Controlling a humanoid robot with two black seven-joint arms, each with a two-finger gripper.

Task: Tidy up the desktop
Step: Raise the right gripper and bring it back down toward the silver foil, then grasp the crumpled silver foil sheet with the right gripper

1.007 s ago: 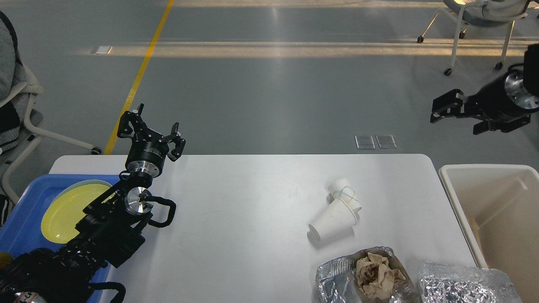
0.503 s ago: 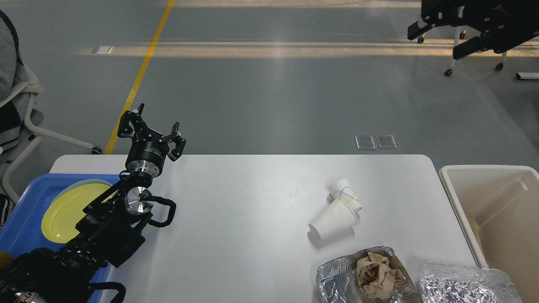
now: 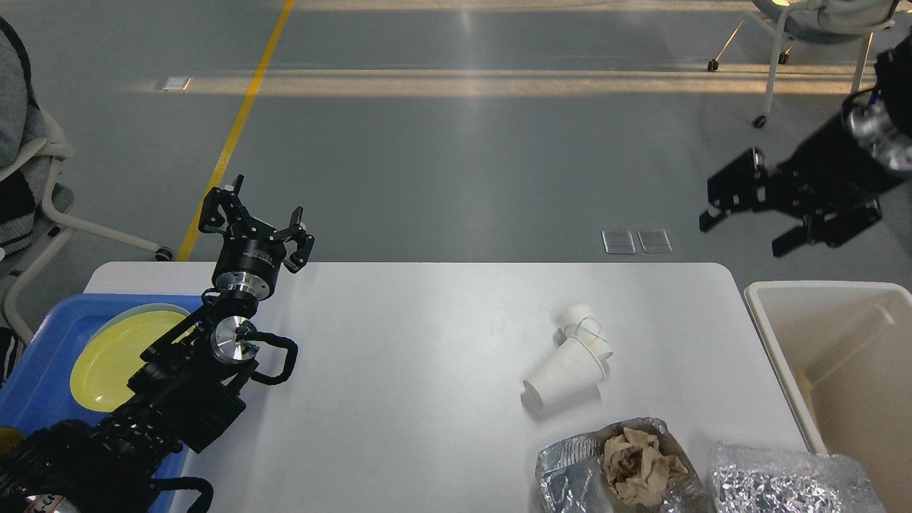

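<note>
One white desktop [image 3: 427, 399] is spread across the lower middle of the view. Two paper cups [image 3: 573, 356] are laid on their sides right of centre; two foil trays [image 3: 570, 470] are set at the near edge. Flanking it, a blue tray [image 3: 43, 399] and cream bin [image 3: 826, 356] are seen. Both the left gripper [image 3: 255, 221] and right gripper [image 3: 748, 221] are held spread apart, empty.

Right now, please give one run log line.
left gripper open, empty | right gripper open, empty | white paper cups lying on large white desktop
</note>
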